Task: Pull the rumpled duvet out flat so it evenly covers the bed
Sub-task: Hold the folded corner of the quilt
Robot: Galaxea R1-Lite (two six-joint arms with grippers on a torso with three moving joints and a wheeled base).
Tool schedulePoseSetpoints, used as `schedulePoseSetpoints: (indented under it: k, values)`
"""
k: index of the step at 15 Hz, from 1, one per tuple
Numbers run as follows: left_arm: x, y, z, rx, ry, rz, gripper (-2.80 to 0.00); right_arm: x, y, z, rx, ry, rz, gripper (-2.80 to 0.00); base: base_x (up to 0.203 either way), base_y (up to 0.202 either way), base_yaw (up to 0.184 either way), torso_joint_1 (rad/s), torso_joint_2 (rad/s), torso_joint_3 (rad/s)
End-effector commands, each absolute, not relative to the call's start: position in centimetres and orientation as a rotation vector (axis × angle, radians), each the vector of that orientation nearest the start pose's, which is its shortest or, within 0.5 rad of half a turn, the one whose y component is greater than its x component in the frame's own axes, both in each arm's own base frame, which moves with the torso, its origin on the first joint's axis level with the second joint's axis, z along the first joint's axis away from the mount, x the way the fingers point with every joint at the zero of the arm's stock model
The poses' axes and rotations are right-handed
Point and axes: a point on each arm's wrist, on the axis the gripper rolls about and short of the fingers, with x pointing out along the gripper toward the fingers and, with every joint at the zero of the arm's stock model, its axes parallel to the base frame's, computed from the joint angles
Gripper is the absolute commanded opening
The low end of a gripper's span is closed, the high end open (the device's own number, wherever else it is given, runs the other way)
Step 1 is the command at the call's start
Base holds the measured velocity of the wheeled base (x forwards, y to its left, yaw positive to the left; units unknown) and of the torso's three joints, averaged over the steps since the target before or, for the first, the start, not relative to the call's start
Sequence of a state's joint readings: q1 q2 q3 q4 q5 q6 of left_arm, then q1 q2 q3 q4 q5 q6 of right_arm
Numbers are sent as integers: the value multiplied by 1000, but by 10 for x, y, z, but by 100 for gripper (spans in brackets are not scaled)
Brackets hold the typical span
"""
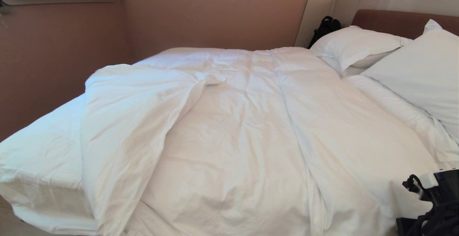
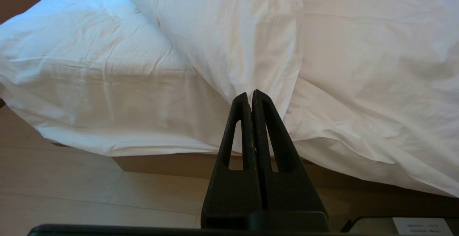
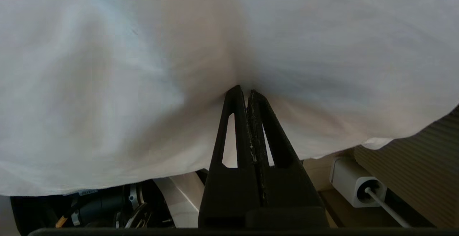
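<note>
The rumpled duvet (image 1: 251,128) lies across the bed (image 1: 39,157), with its left part folded back in a thick flap (image 1: 125,121) that leaves a strip of white sheet bare. My right gripper (image 3: 244,89) is shut, its tips right at the duvet's hanging side (image 3: 143,67), where the cloth dimples; a bit of cloth is pinched between its fingertips. Only that arm's black wrist (image 1: 432,189) shows in the head view, at the bottom right. My left gripper (image 2: 250,93) is shut and empty, low beside the bed, pointing at the folded flap (image 2: 233,31).
Two white pillows (image 1: 355,46) (image 1: 423,74) lean on the padded headboard (image 1: 394,19) at the far right, with a black bag (image 1: 324,28) beside them. Pink-brown walls close in behind and to the left. A white box with a cable (image 3: 358,182) sits low by the bed.
</note>
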State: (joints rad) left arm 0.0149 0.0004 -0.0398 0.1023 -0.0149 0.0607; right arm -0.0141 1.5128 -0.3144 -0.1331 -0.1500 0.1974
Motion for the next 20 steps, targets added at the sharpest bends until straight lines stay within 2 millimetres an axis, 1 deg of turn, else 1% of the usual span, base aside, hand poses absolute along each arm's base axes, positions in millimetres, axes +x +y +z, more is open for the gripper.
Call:
schedulePoseSetpoints:
  k: [1,5,7,13,15,16,18,20]
  values:
    - [-26,-1,76,60,64,-2,-280,165,-6,71,101,1026,-248,-280,0,0,0,0,0,0]
    - [-26,-1,76,60,64,-2,-280,155,-6,70,92,1027,-246,-280,0,0,0,0,0,0]
    - [-26,-1,76,60,64,-2,-280,150,-5,75,94,996,-242,-280,0,0,0,0,0,0]
    - [-26,-1,76,60,63,-2,-280,121,-4,113,78,767,-207,-280,0,0,0,0,0,0]
    - [-26,-1,76,60,63,-2,-280,112,-4,132,88,666,-199,-280,0,0,0,0,0,0]
    - [-26,-1,76,60,64,-2,-280,110,-4,140,92,623,-196,-280,0,0,0,0,0,0]
    - [-26,-1,76,60,63,-2,-280,108,-4,151,107,563,-185,-280,0,0,0,0,0,0]
    - [-26,-1,76,60,63,-2,-280,103,-3,157,127,521,-144,-280,0,0,0,0,0,0]
